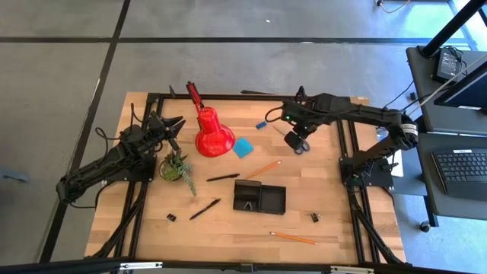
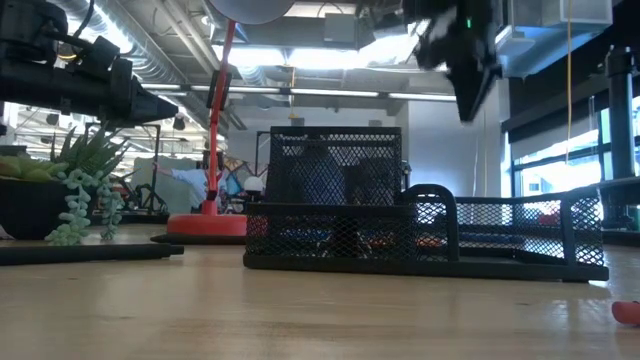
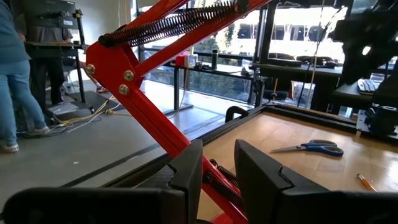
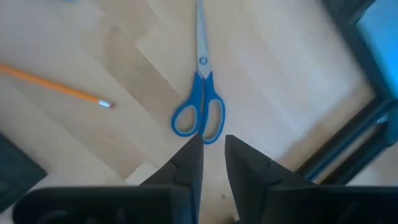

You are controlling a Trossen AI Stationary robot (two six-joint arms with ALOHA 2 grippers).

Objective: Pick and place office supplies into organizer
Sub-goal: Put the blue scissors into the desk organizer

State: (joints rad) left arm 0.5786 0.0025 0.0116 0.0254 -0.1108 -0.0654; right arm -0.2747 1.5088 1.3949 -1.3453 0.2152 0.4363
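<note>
Blue-handled scissors (image 1: 263,120) (image 4: 199,112) lie flat on the wooden table near its far edge, handles toward my right gripper (image 1: 298,144) (image 4: 212,142). That gripper hangs high above the table, pointing steeply down, over the scissors, fingers slightly apart with nothing between them. The black mesh organizer (image 1: 259,198) (image 2: 340,225) stands near the table's middle front. My left gripper (image 1: 172,125) (image 3: 217,163) waits level at the left beside the red lamp, fingers slightly apart, nothing between them. An orange pencil (image 1: 262,169) (image 4: 56,87) lies between the scissors and the organizer, and a light-blue note pad (image 1: 243,147) beside the red lamp.
The red lamp (image 1: 213,135) and a potted plant (image 1: 176,167) stand at the left. Black pens (image 1: 222,177) (image 1: 204,209), binder clips (image 1: 171,218) (image 1: 314,218) and a second pencil (image 1: 293,238) lie around the organizer. A person (image 3: 12,74) stands beyond the table.
</note>
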